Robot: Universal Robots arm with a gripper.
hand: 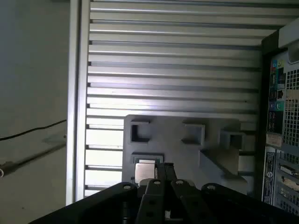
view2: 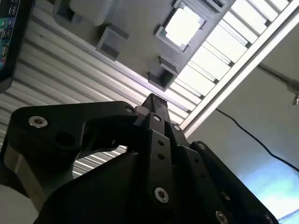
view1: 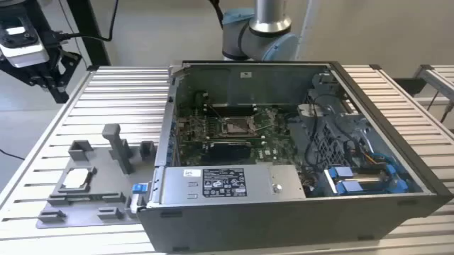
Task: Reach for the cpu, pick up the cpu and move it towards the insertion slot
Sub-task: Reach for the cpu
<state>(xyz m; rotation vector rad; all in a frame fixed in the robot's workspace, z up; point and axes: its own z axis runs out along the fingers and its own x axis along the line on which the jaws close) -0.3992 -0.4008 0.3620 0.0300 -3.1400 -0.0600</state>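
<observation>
Jaws: together, holding nothing
Cpu: in the grey holder on the desk, untouched
Insertion slot: inside the open computer case

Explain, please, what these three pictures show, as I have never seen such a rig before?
This is one robot arm behind a slatted metal table. The exterior view looks down on the whole scene. Both wrist views come from cameras riding on the arm, so its black gripper shows in their foreground. On the table stand an open computer case and, at the exterior view's left of it, a grey fixture plate. The cpu, a small pale square chip, rests in a nest on that plate. The gripper is apart from it, so it is not held. The insertion slot is the shiny square socket on the green board inside the case.
</observation>
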